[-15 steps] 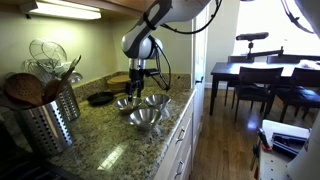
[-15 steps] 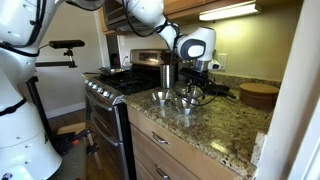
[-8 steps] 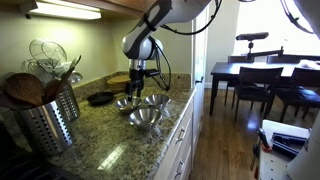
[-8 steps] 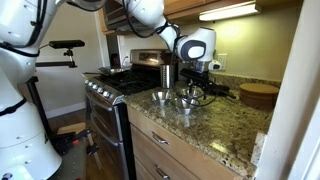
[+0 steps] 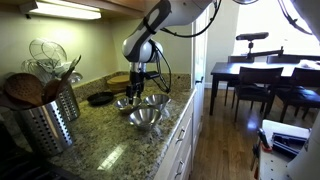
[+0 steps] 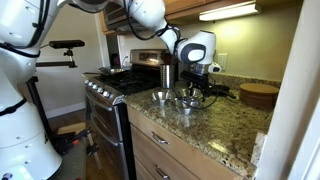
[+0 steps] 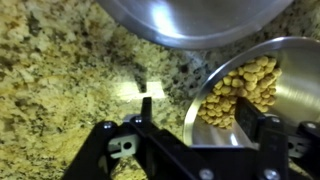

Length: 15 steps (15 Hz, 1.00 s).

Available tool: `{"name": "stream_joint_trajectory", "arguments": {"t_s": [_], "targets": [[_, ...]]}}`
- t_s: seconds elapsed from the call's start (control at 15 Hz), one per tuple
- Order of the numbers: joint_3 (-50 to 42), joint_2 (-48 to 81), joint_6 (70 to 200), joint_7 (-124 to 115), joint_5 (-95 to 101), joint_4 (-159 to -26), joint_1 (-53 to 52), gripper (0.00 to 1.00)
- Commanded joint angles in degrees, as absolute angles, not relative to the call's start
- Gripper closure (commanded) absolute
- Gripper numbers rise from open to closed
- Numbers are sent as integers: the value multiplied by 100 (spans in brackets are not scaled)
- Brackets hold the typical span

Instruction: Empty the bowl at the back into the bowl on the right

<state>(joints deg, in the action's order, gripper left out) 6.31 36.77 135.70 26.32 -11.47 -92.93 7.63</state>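
Observation:
Three shiny metal bowls stand close together on the granite counter in both exterior views. One bowl is at the back left, one at the back right, and one is nearer the front. My gripper hangs just over the back bowls and also shows in an exterior view. In the wrist view my gripper is open, with its fingers straddling the rim of a bowl of tan nuts. One finger is outside the rim and one is inside. A second bowl lies just beyond.
A metal utensil holder with wooden spoons stands at the near end of the counter. A dark pan and a wooden board lie behind the bowls. A stove adjoins the counter. The counter edge drops off beside the bowls.
The arm has shifted only very slightly. The bowls have not moved.

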Motion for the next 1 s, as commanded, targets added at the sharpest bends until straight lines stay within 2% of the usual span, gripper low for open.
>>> {"name": "stream_joint_trajectory", "arguments": {"t_s": [0.0, 0.47, 0.6, 0.93], "targets": [[694, 3631, 13741, 2564, -1158, -9385, 834, 47], [692, 3611, 13804, 2555, -1152, -9415, 838, 90], [692, 3600, 13813, 2552, -1151, -9427, 840, 92], [695, 3449, 13846, 2523, -1170, -9483, 857, 93]]}}
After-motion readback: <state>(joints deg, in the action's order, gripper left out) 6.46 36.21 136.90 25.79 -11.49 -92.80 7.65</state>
